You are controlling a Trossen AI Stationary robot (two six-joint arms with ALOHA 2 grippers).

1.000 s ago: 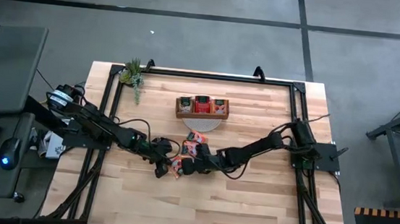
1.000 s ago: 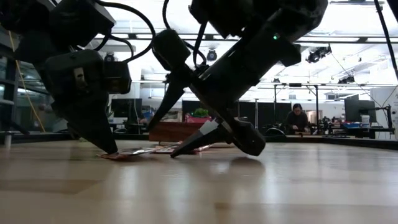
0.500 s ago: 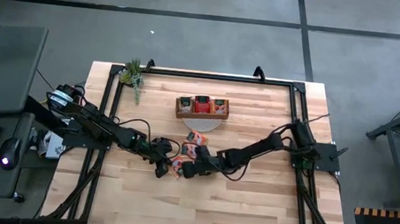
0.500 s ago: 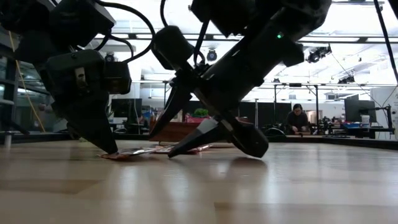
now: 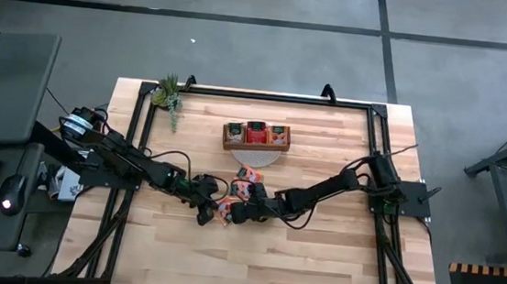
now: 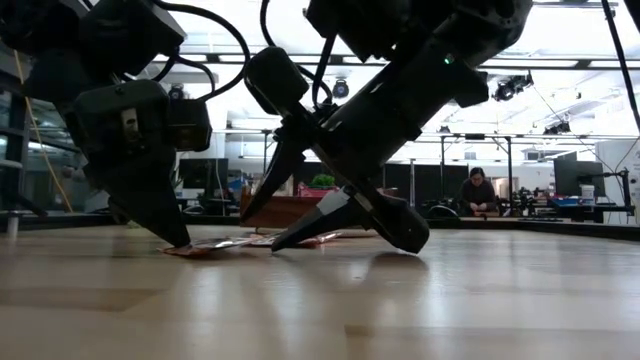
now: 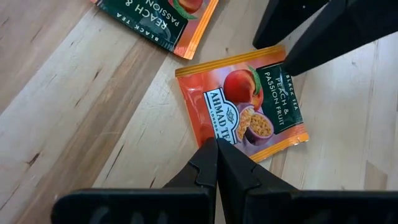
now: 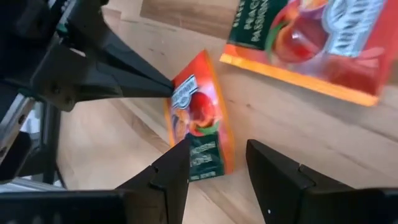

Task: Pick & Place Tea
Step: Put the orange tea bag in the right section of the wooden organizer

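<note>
Orange peach tea sachet (image 7: 244, 102) flat on table (image 5: 317, 258), mid-table, 6 o'clock of wooden tray (image 5: 256, 136). Left gripper (image 7: 216, 149) clenched, tips pinning its near edge. Right gripper (image 8: 217, 158) parted, fingers straddling the opposite edge, not grasping.

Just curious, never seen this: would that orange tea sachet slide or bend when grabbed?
Probably slides: the tea sachet lies flat on smooth wood, which may be why the shut left end effector pins an edge. Likely light and bendy, being thin; the right end effector straddles it.

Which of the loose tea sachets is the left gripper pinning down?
The orange peach and passion fruit sachet lying under the shut left gripper, with the right gripper straddling its far edge; the neighbouring sachets lie untouched.
</note>
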